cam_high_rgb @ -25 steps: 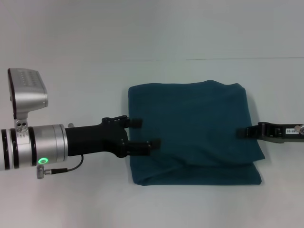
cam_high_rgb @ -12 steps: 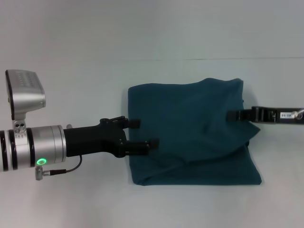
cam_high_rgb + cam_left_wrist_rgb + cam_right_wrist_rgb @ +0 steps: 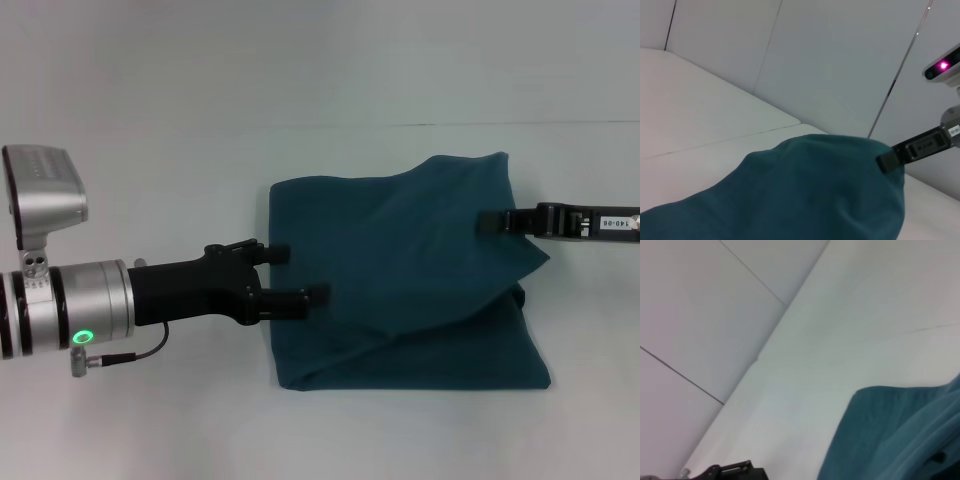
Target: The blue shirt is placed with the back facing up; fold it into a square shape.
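The shirt (image 3: pixel 400 280) lies part-folded mid-bench (image 3: pixel 150 150), its right edge raised by the right claw (image 3: pixel 487 222), which is clamped on the cloth. The left claw (image 3: pixel 300 275) is held spread at the left edge, both fingers over the fabric. The lifted flap is best carried across low and level, so the layers beneath are not dragged. Nothing else is seen in the way.

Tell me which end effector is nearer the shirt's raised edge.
Right. The right end effector is shut on the blue shirt, lifting that edge; the left end effector sits open at the opposite, flat edge.
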Available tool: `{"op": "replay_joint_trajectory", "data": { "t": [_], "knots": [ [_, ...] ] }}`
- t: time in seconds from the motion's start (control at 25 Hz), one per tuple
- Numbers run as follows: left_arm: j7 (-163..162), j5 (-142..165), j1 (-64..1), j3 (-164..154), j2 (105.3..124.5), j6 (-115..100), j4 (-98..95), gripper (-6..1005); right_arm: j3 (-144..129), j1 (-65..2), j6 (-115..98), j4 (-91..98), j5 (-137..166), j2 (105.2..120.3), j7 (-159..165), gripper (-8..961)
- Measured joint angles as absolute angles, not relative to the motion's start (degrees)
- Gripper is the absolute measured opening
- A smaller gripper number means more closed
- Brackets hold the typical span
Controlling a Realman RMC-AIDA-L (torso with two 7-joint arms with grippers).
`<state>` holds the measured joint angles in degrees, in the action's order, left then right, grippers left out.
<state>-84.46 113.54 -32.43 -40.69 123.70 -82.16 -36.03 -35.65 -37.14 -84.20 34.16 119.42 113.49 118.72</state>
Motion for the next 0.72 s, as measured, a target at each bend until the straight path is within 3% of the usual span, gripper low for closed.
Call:
{"op": "replay_joint_trajectory", "data": {
  "t": [0.72],
  "knots": [
    [-85.13,113.55,-32.56,-40.70,123.41,-82.08,-36.11,936,-35.60,-35.69,-88.41,36.99,117.77,113.25,119.53,27]
  ]
}}
